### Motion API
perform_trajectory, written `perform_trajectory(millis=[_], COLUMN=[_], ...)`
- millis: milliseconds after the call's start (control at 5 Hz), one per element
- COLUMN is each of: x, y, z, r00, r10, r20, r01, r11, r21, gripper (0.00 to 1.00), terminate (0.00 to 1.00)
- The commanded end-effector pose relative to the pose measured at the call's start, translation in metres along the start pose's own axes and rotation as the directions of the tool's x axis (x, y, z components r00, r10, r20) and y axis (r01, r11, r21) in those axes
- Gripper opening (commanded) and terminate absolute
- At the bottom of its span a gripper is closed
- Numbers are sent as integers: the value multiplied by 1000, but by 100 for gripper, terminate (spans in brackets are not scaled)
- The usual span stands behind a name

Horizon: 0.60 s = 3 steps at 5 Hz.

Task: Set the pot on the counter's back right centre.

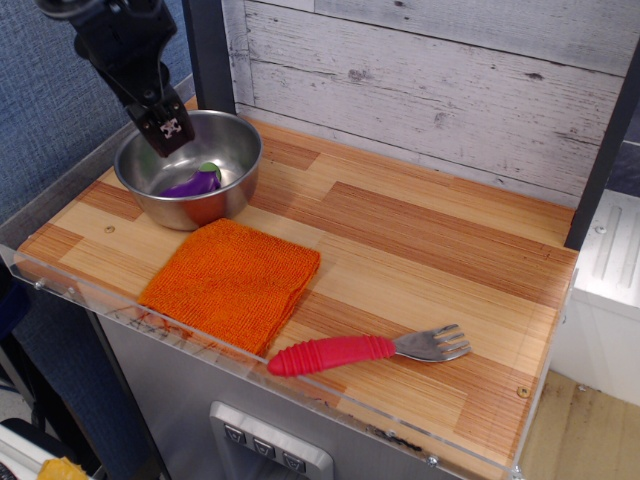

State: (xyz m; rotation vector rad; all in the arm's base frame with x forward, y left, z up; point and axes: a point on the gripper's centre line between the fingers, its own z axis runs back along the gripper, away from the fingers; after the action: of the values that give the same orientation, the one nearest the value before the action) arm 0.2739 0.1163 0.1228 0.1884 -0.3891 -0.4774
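Observation:
The shiny steel pot stands at the counter's back left, with a small purple eggplant and a bit of green inside it. My black gripper hangs just above the pot's back left rim. Its fingertips look pressed together and they hold nothing. It does not touch the pot.
An orange cloth lies folded in front of the pot. A fork with a red handle lies near the front edge. A whitewashed plank wall backs the counter, a dark post stands behind the pot, and a clear acrylic rim runs along the front.

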Motion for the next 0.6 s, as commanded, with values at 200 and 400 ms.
perform_trajectory(millis=[200,400], x=[17,11], y=[2,-8], z=[-38,-43], r00=[995,994], r10=[81,71], r20=[-60,-83], r01=[-83,-77], r11=[996,995], r21=[-40,-65], gripper=[100,100], terminate=[0,0])
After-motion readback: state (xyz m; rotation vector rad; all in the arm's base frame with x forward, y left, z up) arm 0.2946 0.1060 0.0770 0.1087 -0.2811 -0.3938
